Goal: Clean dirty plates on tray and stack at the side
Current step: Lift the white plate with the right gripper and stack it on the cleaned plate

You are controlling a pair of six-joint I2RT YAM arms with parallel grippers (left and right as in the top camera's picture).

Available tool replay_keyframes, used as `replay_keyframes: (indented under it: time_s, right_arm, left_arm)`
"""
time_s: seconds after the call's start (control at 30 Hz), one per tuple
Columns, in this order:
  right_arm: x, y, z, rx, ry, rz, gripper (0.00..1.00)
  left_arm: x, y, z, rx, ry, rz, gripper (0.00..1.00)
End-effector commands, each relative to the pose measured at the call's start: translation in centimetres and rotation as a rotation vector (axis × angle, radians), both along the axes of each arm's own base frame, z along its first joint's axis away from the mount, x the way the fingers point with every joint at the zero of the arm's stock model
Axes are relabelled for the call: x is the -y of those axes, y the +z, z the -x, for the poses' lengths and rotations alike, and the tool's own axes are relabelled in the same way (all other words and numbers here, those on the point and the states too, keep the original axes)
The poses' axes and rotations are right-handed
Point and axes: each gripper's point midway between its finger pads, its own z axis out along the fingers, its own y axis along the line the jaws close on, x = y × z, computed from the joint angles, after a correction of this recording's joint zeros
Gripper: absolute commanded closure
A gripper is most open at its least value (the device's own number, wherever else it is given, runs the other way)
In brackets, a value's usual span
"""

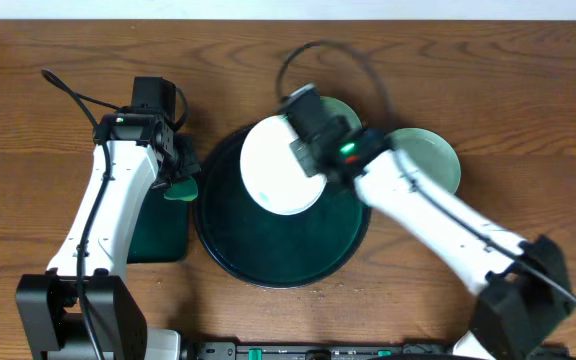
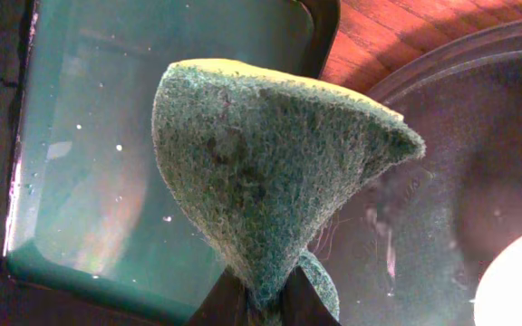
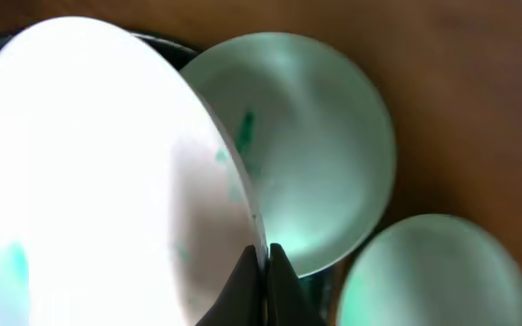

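From overhead, three plates: one white plate [image 1: 280,168] tilted above the far half of the single round tray [image 1: 278,262], a first mint plate [image 1: 346,112] behind it at the tray's far rim, and a second mint plate [image 1: 430,160] flat on the brown wooden surface [image 1: 48,60] right of the tray. One rectangular tray [image 1: 158,238] lies to the left. Left wrist: the left pincer [image 2: 263,303] is clamped on a folded green sponge [image 2: 270,172] between the two trays. Right wrist: the right pincer [image 3: 263,272] pinches the white plate's rim, the round face leaning leftward. The first mint plate bears a green smear.
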Motion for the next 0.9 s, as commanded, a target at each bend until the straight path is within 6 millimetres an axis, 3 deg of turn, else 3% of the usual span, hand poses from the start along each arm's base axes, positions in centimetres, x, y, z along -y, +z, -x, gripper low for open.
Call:
replay_keyframes:
  time_s: [0.0,0.1,0.23,0.4,0.47,0.53,0.67,0.87]
  right_arm:
    - [0.2,3.8,0.7,-0.126,0.061,-0.325,0.99]
    - [4.5,4.7,-0.7,-0.161,-0.033,-0.403,0.99]
    - [12.4,3.9,-1.9,-0.236,-0.299,-0.454,0.99]
    - [21.1,1.7,-2.0,-0.273,-0.546,-0.438,0.99]
    - [25.7,-0.1,-1.7,-0.246,-0.711,-0.353,0.99]
    - [28.8,-2.1,-0.9,-0.239,-0.824,-0.292,0.99]
    - [30.5,-6.5,0.6,-0.264,-0.882,-0.277,0.99]
    - [29.7,-10.1,1.3,-0.261,-0.860,-0.300,0.98]
  left_arm:
    - [-0.3,0.9,-0.6,0.031,0.022,-0.007,0.93]
    - [-0.3,0.9,-0.6,0.031,0.021,-0.007,0.93]
    - [-0.3,0.9,-0.6,0.031,0.021,-0.007,0.93]
    - [-0.3,0.9,-0.6,0.031,0.022,-0.007,0.93]
    - [-0.3,0.8,-0.5,0.029,0.022,-0.007,0.93]
    - [-0.3,0.8,-0.5,0.028,0.022,-0.007,0.93]
    - [-0.3,0.8,-0.6,0.031,0.022,-0.006,0.93]
    - [-0.3,0.8,-0.6,0.031,0.022,-0.006,0.93]
